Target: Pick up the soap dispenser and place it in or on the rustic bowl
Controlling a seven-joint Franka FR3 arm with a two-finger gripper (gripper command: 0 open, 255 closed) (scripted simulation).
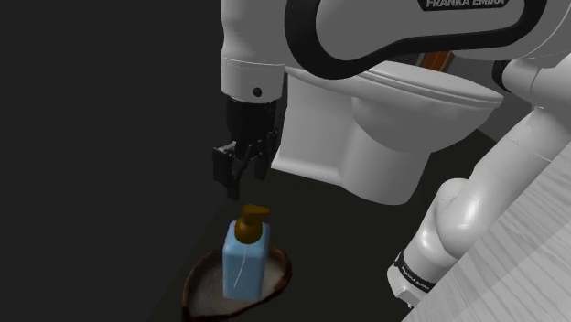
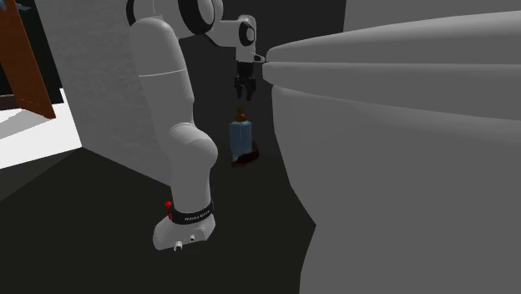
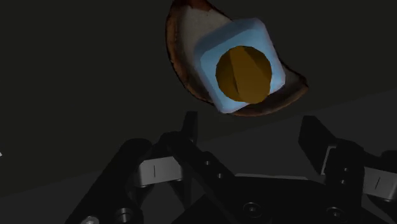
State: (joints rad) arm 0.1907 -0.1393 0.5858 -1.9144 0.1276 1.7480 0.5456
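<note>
A light blue soap dispenser (image 1: 245, 262) with a brown pump top stands upright inside a dark brown rustic bowl (image 1: 203, 277) on the dark floor. My gripper (image 1: 245, 179) hangs a little above the pump, open and holding nothing. In the wrist view the dispenser (image 3: 242, 67) is seen from above in the bowl (image 3: 184, 38), a little ahead of my gripper (image 3: 252, 130), and both fingers stand well apart without touching it. From the second exterior view my gripper (image 2: 244, 87) sits above the dispenser (image 2: 241, 136) and bowl (image 2: 248, 157).
A large white toilet (image 1: 366, 119) stands close beside the gripper and bowl; its bowl and lid (image 2: 401, 125) loom at the second exterior view's right. A brown wooden panel (image 2: 25, 58) leans at that view's far left. A light grained wall stands by my base.
</note>
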